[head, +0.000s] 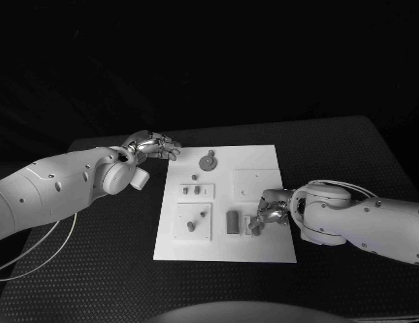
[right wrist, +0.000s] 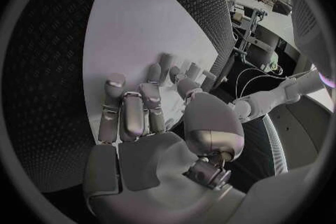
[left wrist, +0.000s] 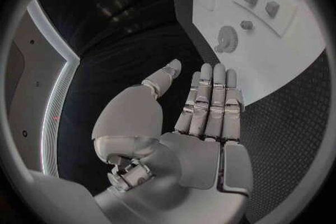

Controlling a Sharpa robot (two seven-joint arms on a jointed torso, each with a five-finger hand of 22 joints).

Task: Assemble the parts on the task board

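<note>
Dim and colourless – the worktop (head: 93,269) sinks into a black background, while the task board (head: 258,252) glares white; both wrist views bend straight edges and darken at their rims

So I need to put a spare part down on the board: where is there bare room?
The task board is bare along its near edge, below the upright grey block. Its far right corner beyond the square recess is bare too. Around the right hand it is crowded.
</note>
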